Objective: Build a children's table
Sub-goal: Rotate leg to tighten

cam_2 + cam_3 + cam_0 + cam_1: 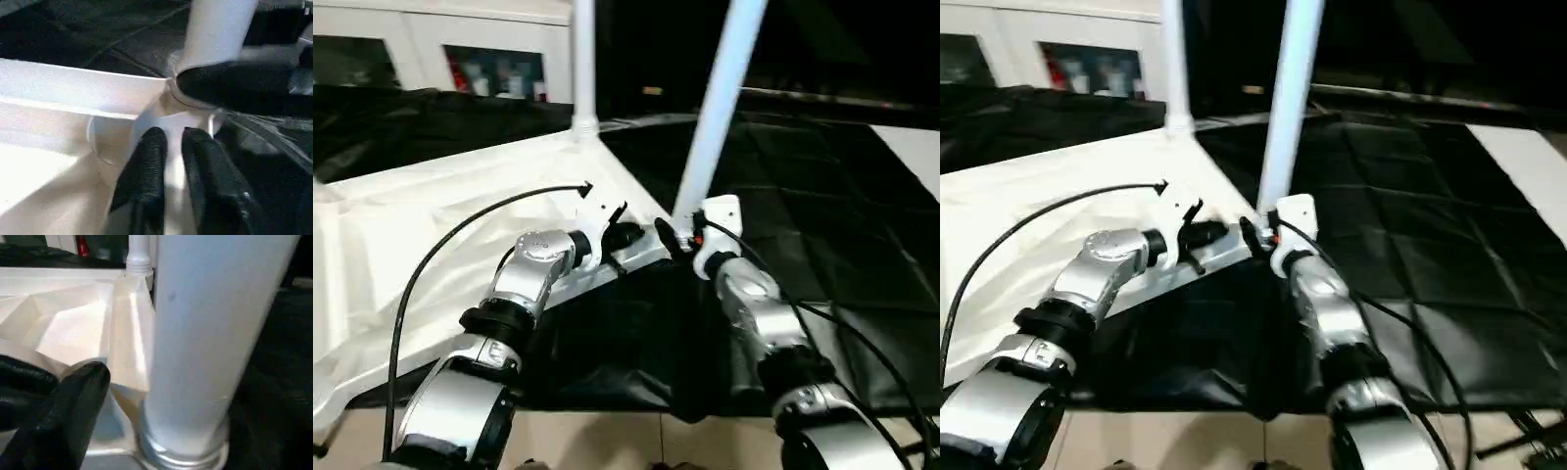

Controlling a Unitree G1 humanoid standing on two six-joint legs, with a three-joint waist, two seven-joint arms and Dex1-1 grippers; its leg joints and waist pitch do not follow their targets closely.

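The children's table's white top (460, 215) lies underside up on a black cloth. One white leg (584, 59) stands upright in the far corner socket. A second leg (720, 108) stands tilted in the near corner socket (161, 122). My left gripper (631, 237) rests on that socket's rim from the tabletop side. In the left wrist view its fingers (146, 161) are parted by a narrow gap with nothing between them. My right gripper (674, 240) is at the base of the tilted leg (210, 333). It is open, and one finger (73, 401) stands clear of the leg.
The black cloth (822, 196) spreads to the right and towards me. A white glass-door cabinet (431, 49) stands at the back left. A pale surface (915, 147) shows at the far right. A black cable (440, 250) loops over my left forearm.
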